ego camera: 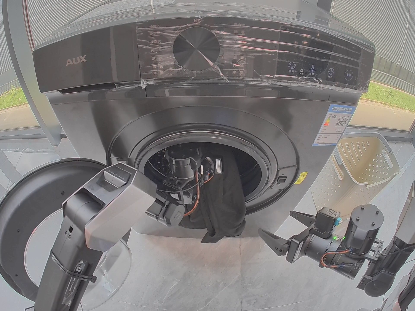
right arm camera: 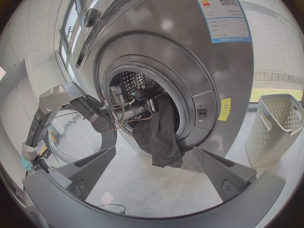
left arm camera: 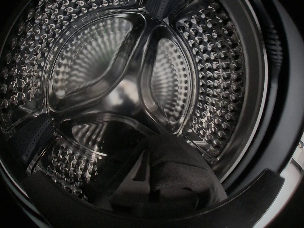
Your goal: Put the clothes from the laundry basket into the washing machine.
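Observation:
The grey washing machine (ego camera: pixel 86 122) stands with its round opening uncovered. A black garment (ego camera: pixel 222 195) hangs over the opening's lower lip, partly inside the drum and partly down the front toward the floor. My left gripper (ego camera: pixel 186 150) is inside the drum, beside the garment's upper end. In the left wrist view the steel drum (left arm camera: pixel 104 64) shows, with dark cloth (left arm camera: pixel 177 171) bunched close to the camera. My right gripper (ego camera: pixel 281 225) hovers open and holding nothing, low in front of the machine to the right. The white laundry basket (ego camera: pixel 363 169) stands right of the machine.
The machine's door (ego camera: pixel 26 221) is swung open to the left, close to my left arm. Pale tiled floor (ego camera: pixel 207 273) lies open in front of the machine. Windows run behind the machine and the basket (right arm camera: pixel 275 127).

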